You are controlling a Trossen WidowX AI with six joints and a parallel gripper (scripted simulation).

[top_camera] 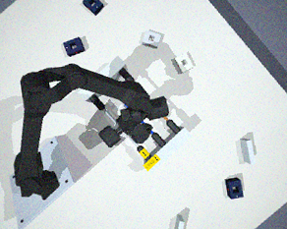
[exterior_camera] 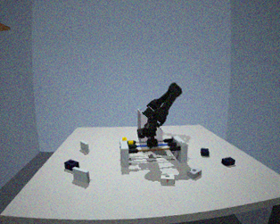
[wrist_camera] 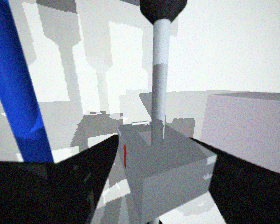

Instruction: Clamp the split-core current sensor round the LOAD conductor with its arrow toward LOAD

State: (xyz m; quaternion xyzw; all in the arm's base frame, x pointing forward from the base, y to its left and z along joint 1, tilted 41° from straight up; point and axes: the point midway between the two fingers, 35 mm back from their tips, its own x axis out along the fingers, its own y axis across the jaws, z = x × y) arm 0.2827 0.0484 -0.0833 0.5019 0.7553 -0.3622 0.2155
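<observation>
The grey sensor (wrist_camera: 172,172) sits between the fingers in the wrist view, with a small red mark on its left side. The light grey conductor (wrist_camera: 161,45) (top_camera: 133,143) enters its top and shows again below it, so the sensor is around it. My gripper (wrist_camera: 152,140) (top_camera: 125,132) (exterior_camera: 147,137) is shut on the sensor, one black finger on each side. Yellow markers (top_camera: 151,163) (exterior_camera: 124,140) stand at one end of this conductor; their lettering is blurred. The sensor's arrow is not readable, and its seam and latch cannot be made out. The arm hides the sensor in the top and exterior views.
A blue conductor (wrist_camera: 20,100) runs close on the left in the wrist view. An orange one lies beyond it. White end blocks (exterior_camera: 124,154) (exterior_camera: 181,149) carry the conductors. Navy blocks (top_camera: 93,4) (top_camera: 73,46), white blocks (top_camera: 151,38) and upright pale plates (top_camera: 247,149) stand around the table.
</observation>
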